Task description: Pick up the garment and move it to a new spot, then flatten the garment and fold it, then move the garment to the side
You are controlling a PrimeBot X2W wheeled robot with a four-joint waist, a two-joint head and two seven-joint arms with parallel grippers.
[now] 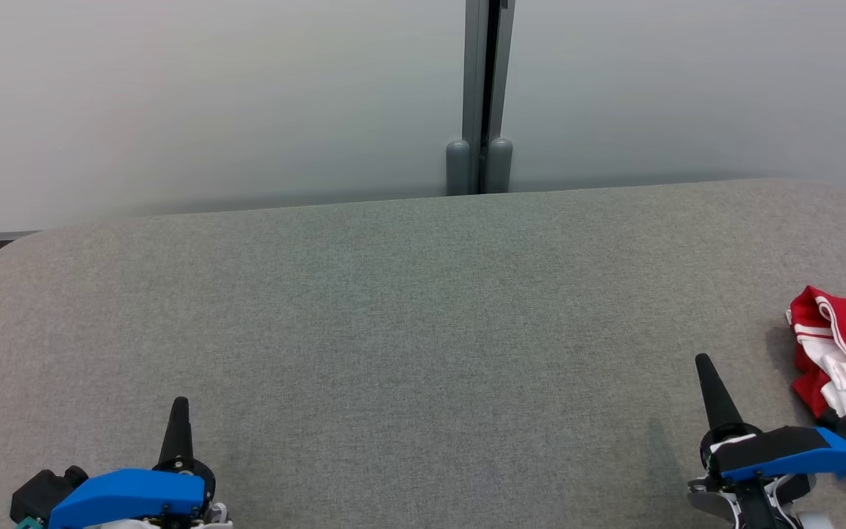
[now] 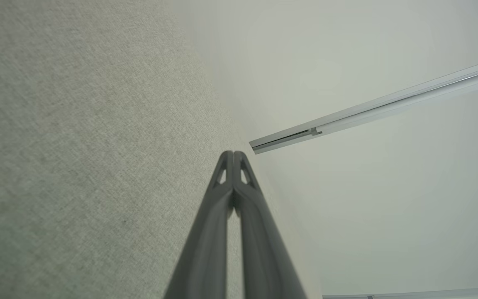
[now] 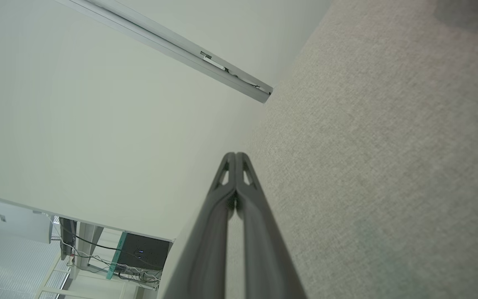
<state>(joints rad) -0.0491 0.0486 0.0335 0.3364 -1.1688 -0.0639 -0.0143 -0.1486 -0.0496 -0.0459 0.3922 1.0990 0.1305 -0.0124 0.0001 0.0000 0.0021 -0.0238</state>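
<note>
Garment (image 1: 845, 353): red with white stripes, a crumpled heap at the right edge of the grey fabric table (image 1: 423, 308), cut off by the frame edge. Any label on it can't be made out.

Left gripper (image 1: 179, 405): near left over the table, clenched tip to tip and empty, well apart from the garment.

Right gripper (image 1: 703, 361): near right, also clenched and empty. Its tips are just left of the heap, not touching. Its wrist housing overlaps the heap's near edge in the head view, so I can't tell if there is contact.

Far side: pale frosted panels (image 1: 173, 95) with a grey post (image 1: 483, 95) mid-table.

Right wrist view: dark box (image 3: 143, 251) with cables beyond the table, markings too small to read.
</note>
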